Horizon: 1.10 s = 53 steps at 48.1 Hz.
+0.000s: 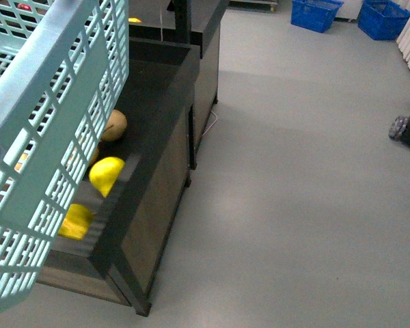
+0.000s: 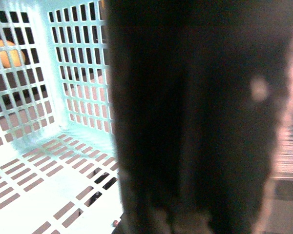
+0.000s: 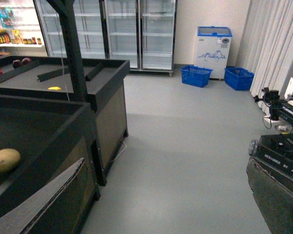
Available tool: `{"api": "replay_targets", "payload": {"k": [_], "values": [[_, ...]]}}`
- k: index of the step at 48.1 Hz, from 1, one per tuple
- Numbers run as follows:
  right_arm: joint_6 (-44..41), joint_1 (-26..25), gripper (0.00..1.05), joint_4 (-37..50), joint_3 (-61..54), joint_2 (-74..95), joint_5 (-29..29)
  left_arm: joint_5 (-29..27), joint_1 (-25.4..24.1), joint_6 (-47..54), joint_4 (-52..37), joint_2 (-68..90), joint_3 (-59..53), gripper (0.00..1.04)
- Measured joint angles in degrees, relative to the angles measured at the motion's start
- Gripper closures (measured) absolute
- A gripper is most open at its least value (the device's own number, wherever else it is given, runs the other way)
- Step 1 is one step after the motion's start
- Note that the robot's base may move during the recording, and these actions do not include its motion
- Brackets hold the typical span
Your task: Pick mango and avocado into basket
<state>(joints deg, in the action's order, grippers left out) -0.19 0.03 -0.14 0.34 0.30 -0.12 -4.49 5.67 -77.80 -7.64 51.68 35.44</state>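
Observation:
The pale teal basket [image 1: 48, 116] hangs tilted at the left of the front view, above the black produce bin [image 1: 160, 123]. My left gripper [image 2: 185, 214] is shut on the basket. It shows only as a dark blur in the left wrist view, over the basket's empty lattice floor [image 2: 39, 185]. A bright yellow mango [image 1: 106, 175] lies in the bin beside the basket, and a second yellow one [image 1: 75, 222] lies nearer. No avocado is in view. My right gripper [image 3: 165, 168] is open and empty over the grey floor, right of the bin.
A tan fruit [image 1: 113, 125] lies in the bin and shows in the right wrist view too [image 3: 5, 160]. A second black bin [image 3: 78, 73] stands behind. Blue baskets [image 1: 316, 14] and glass-door fridges [image 3: 136, 34] are far off. A wheeled machine [image 3: 278, 146] stands at right.

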Motion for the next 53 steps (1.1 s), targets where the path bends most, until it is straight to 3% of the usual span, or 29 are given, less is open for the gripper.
{"api": "replay_targets", "payload": {"k": [53], "values": [[-0.02, 0.0, 0.08, 0.02, -0.02, 0.07, 0.07, 0.09, -0.04, 0.02, 0.0, -0.09, 0.02, 0.99]]}}
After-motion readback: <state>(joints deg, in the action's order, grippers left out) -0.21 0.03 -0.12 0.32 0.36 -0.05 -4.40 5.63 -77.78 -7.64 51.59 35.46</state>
